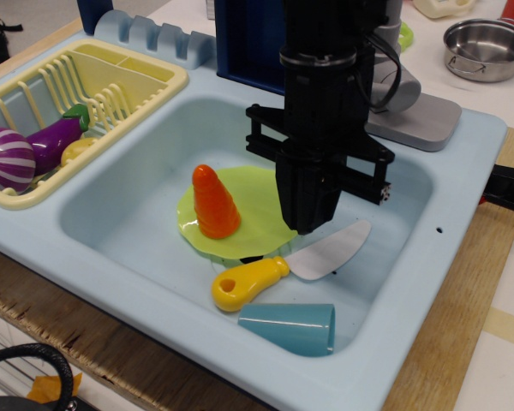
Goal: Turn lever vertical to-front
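The grey lever [401,87] stands on its flat grey base [428,120] at the sink's back right corner; the arm hides its left part, so I cannot tell which way it points. My black gripper [307,224] hangs pointing down over the middle of the sink, well in front and to the left of the lever and not touching it. Its fingers look closed together into one tapered tip, with nothing between them. The tip is just above the green plate's [265,193] right edge.
In the light blue sink [111,214] an orange carrot [214,203] stands on the plate, beside a yellow-handled toy knife [283,267] and a teal cup [288,328]. The yellow rack [103,86] holds vegetables at left. A dark blue block [253,43] stands behind; a steel pot [487,47] is at far right.
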You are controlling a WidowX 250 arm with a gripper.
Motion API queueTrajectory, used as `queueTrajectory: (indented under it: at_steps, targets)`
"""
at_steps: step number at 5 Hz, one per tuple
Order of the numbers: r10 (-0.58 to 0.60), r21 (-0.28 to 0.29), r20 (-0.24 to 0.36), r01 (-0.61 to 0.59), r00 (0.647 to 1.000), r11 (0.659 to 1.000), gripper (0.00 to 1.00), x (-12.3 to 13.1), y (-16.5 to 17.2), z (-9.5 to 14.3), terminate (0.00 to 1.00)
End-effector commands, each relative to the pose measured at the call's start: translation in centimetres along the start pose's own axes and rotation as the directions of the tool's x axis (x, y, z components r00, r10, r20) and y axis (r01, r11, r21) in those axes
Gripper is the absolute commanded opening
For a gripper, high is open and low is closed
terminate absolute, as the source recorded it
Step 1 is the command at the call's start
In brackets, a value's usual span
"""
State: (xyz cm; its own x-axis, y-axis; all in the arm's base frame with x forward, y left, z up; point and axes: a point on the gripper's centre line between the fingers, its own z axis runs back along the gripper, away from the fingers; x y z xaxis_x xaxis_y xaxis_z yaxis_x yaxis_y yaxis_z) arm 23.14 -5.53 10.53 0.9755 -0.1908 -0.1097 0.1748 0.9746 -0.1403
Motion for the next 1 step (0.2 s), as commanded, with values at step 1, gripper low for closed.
queueTrajectory:
  at_steps: [1]
  targets:
    - [0.007,-0.027,0.014,-0.007,1.0,1.0,1.0,0.35,0.16,0.76,1.0]
